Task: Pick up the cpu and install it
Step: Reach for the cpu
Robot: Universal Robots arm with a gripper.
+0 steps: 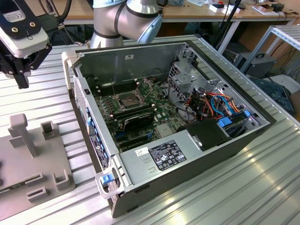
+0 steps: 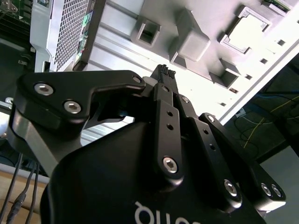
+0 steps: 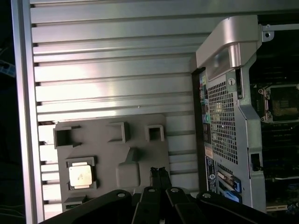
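Cpu (image 3: 80, 176) in grey fixture (image 3: 107, 154), fingers (image 3: 155, 177) closed

You get bright, even light in the exterior view. Pale streaks of glare run along the ribbed table (image 1: 225, 187) on the exterior view's right, near the camera, while the open computer case (image 1: 140, 70) shades its motherboard (image 1: 136, 112). In the first wrist view the table's ribs flare white and the cpu (image 3: 80, 176) gleams. In the second wrist view the gripper (image 2: 163, 71) reads near-black against glaring white.
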